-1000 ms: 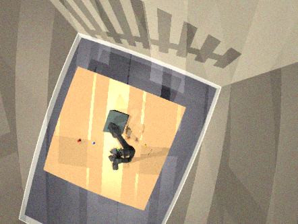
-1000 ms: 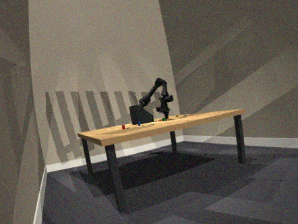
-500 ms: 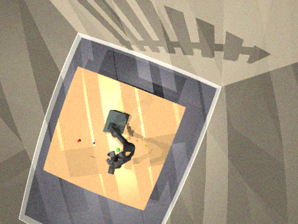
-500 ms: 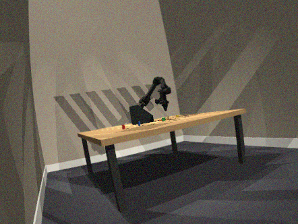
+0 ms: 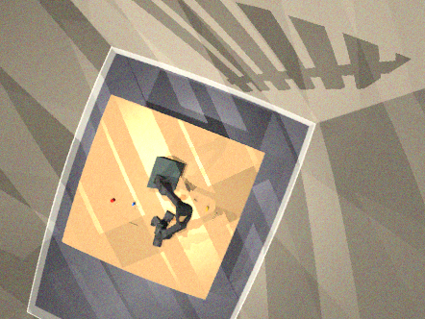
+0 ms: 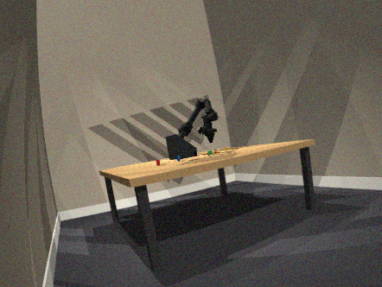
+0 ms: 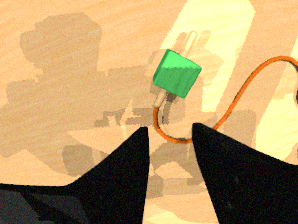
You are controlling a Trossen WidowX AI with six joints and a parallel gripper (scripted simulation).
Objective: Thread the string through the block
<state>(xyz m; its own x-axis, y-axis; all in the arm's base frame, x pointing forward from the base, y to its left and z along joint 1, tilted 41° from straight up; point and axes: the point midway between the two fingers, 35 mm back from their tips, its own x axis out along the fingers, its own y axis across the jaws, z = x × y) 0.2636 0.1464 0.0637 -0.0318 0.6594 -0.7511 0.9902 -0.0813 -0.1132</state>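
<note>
Around the table: dark blue-grey floor [image 5: 77, 283] [image 6: 207, 259], edged by pale skirting at the foot of the grey-brown walls.
Table: rectangular, light wooden top [image 5: 231, 163] [image 6: 259, 152] [image 7: 30, 15] on dark legs, crossed by bright bands and shadows.
Arm: black, jointed robot arm [image 5: 174, 199] [image 6: 195, 113], bent high over the table, its wrist pointing down.
Base: dark, grey-green box-shaped mount [image 5: 165, 168] [image 6: 175, 147], standing on the table under the arm.
Gripper: black parallel-jaw type with tapering fingers [image 5: 162, 221] [image 6: 211, 141], raised above the table; jaws parted to a modest gap, well short of wide, nothing held between them.
Block: bright green, squarish block with a hole [image 6: 209, 152] [image 7: 177, 73], on the table, ahead of the fingertips in the wrist view, apart from them.
String: orange, thin cord [image 7: 240, 97], curving past the fingertips in the wrist view; one end meets the stick.
Stick: pale, thin wooden rod [image 7: 160, 99], lodged through the block, an end showing on each of two opposite sides; string attached at the end nearer the gripper.
Small objects: one red [image 5: 112, 200] [image 6: 158, 162], one blue [image 5: 134, 204] [image 6: 178, 158], one yellow [image 5: 207, 208] [image 6: 227, 149], spread about the table; exact shapes too small to tell.
</note>
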